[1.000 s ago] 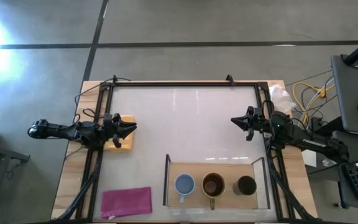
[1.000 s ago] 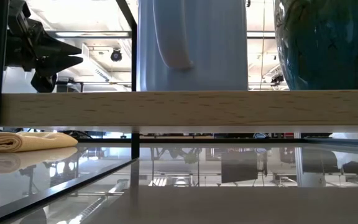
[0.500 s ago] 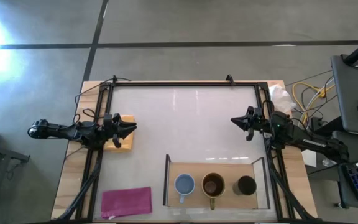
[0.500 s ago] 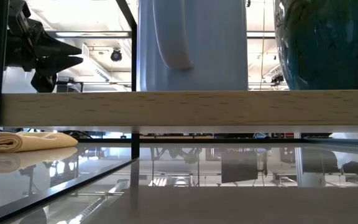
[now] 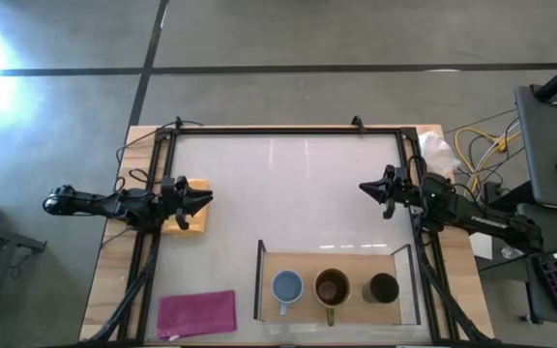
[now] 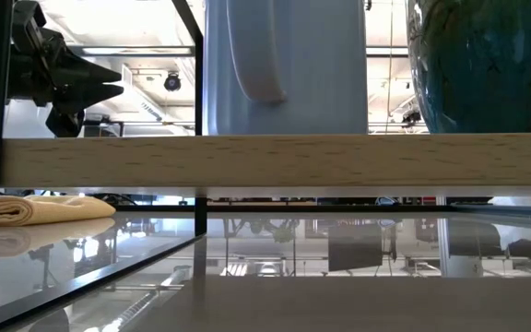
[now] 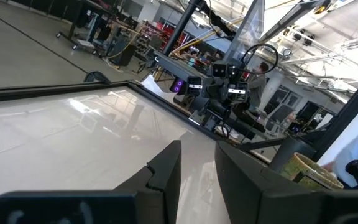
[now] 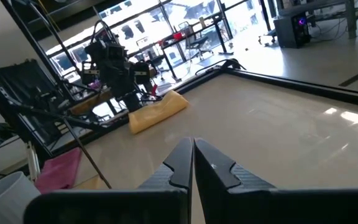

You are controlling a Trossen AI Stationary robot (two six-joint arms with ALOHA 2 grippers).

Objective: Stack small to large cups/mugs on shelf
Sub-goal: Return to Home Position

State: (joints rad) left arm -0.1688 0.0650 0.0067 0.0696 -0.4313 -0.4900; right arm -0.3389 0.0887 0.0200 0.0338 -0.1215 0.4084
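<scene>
On the shelf (image 5: 356, 263), blue mug (image 5: 287, 286), brown mug (image 5: 332, 287), black cup (image 5: 383, 287) seem empty.

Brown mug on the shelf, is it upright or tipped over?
Upright. From above, the brown mug shows its round mouth facing up, on the shelf between the light blue mug and the black cup.
</scene>
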